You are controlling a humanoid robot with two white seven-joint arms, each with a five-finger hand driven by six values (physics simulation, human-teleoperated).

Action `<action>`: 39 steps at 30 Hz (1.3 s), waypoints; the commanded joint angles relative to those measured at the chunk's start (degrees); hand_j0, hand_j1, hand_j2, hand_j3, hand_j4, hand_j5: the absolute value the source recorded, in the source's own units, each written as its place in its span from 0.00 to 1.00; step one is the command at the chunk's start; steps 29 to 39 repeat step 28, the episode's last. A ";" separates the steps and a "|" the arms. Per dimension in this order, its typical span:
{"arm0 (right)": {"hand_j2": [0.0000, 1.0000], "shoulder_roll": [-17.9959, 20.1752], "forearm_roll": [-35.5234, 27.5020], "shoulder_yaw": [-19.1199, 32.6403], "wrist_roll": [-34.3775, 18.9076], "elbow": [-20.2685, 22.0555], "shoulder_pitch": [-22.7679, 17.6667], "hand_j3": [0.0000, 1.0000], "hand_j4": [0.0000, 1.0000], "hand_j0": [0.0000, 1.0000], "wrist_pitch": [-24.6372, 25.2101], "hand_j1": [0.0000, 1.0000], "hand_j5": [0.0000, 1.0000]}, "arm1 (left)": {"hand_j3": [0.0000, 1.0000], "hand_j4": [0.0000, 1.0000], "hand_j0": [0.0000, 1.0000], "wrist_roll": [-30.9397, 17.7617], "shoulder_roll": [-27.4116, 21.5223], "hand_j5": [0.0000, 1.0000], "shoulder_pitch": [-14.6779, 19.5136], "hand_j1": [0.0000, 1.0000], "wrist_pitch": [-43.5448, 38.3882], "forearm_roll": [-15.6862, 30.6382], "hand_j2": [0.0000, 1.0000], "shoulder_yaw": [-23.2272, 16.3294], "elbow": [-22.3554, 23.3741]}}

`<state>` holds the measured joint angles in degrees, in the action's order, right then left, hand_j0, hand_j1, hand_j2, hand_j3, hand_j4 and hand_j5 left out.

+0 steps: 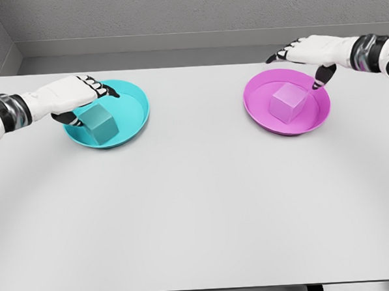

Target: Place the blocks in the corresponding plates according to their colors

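Table (198, 210), both hands' fingers splayed over plates.

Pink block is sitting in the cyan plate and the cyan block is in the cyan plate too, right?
Not quite. The head view shows the pink block in the pink plate, on the right. The cyan block is indeed in the cyan plate.

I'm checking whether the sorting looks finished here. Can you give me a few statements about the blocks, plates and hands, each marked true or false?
1. The teal block lies in the teal plate. True.
2. The pink block sits on the bare table. False: it is in the pink plate.
3. The right hand grips the pink block. False: its fingers are spread above the plate.
4. The left hand is over the teal plate. True.
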<state>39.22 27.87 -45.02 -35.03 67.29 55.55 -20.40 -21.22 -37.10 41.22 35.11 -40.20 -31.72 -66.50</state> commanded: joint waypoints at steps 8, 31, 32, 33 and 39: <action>1.00 10.97 -2.20 17.07 0.03 16.56 -14.06 1.00 1.00 1.00 -9.04 1.00 1.00 | 1.00 1.00 1.00 0.30 -12.38 1.00 -4.04 1.00 -0.11 12.68 1.00 0.79 -11.98; 1.00 13.17 -2.65 19.53 0.03 19.11 -20.48 1.00 1.00 1.00 -13.43 1.00 1.00 | 1.00 1.00 1.00 -0.05 -18.88 1.00 -24.26 1.00 -0.11 20.24 1.00 20.03 -19.72; 1.00 13.17 -2.65 19.53 0.03 19.11 -20.48 1.00 1.00 1.00 -13.43 1.00 1.00 | 1.00 1.00 1.00 -0.05 -18.88 1.00 -24.26 1.00 -0.11 20.24 1.00 20.03 -19.72; 1.00 13.17 -2.65 19.53 0.03 19.11 -20.48 1.00 1.00 1.00 -13.43 1.00 1.00 | 1.00 1.00 1.00 -0.05 -18.88 1.00 -24.26 1.00 -0.11 20.24 1.00 20.03 -19.72; 1.00 13.17 -2.65 19.53 0.03 19.11 -20.48 1.00 1.00 1.00 -13.43 1.00 1.00 | 1.00 1.00 1.00 -0.05 -18.88 1.00 -24.26 1.00 -0.11 20.24 1.00 20.03 -19.72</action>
